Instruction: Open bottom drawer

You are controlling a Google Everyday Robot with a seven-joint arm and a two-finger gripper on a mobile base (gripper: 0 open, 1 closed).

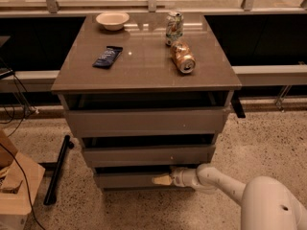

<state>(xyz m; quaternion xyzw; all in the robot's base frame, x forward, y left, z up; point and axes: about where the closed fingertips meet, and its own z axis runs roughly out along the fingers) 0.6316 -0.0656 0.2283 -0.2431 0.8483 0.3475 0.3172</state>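
Observation:
The bottom drawer (125, 180) is the lowest, narrowest grey-brown flat front of the cabinet, with a dark gap above it. My gripper (162, 179) reaches in from the lower right on a white arm (225, 186). Its pale fingertips sit against the right part of that drawer's front, just under its top edge. The middle drawer (148, 155) and the top drawer (144, 122) above it both stand slightly pulled out.
On the cabinet top (144, 73) lie a white bowl (112, 20), a dark snack packet (107, 56), an upright can (174, 28) and a can on its side (183, 57). A black bar (57, 169) and cardboard box (14, 190) sit on the floor at left.

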